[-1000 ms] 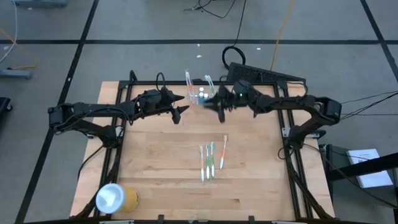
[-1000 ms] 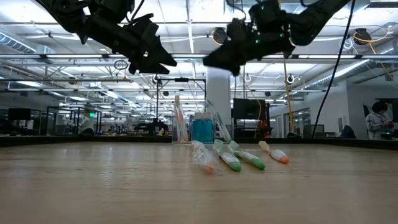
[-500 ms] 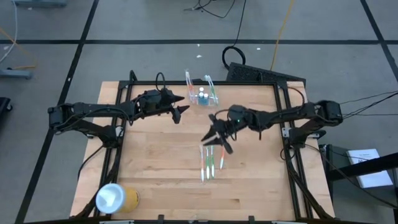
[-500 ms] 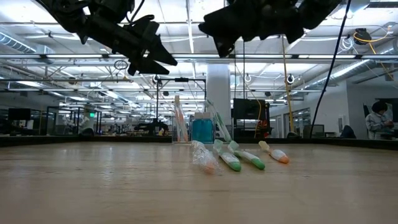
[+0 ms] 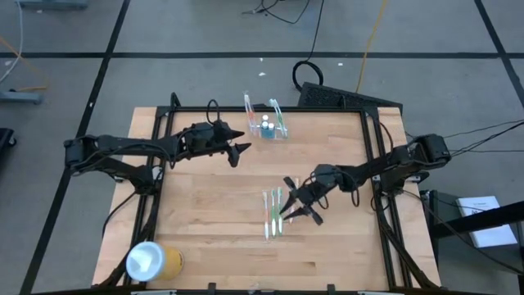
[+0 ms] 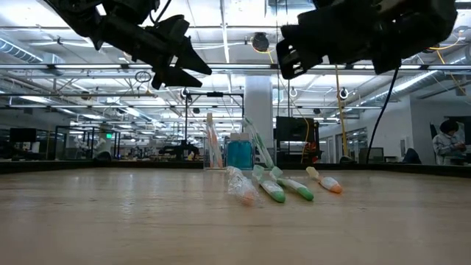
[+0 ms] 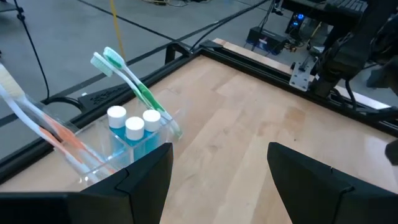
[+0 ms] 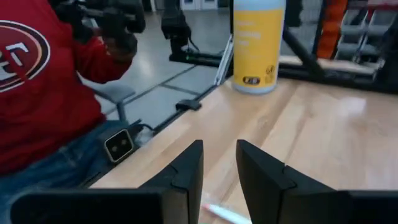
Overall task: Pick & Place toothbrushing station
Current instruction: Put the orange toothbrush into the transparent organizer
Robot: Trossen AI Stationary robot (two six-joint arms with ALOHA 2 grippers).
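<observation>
The toothbrushing station (image 5: 268, 127) is a clear oblong holder standing on its base at the table's far edge. It holds toothbrushes leaning out at both ends and small blue bottles with white caps. It also shows in the left wrist view (image 7: 127, 146) and in the low view (image 6: 237, 153). My left gripper (image 5: 239, 151) hangs open and empty above the table, left of and nearer than the station. My right gripper (image 5: 296, 206) is open and empty in the air over the loose toothbrushes (image 5: 273, 213), well above them in the low view (image 6: 293, 60).
Several loose toothbrushes (image 6: 276, 188) lie flat at the table's middle. A yellow cylinder with a white round end (image 5: 151, 260) is at the near left corner and shows in the right wrist view (image 8: 258, 43). A person in a red shirt (image 8: 37, 81) sits by the table's near edge.
My right gripper has left the station at the far edge and swung toward the table's near edge, ending over the loose toothbrushes. The station stands where it was.
</observation>
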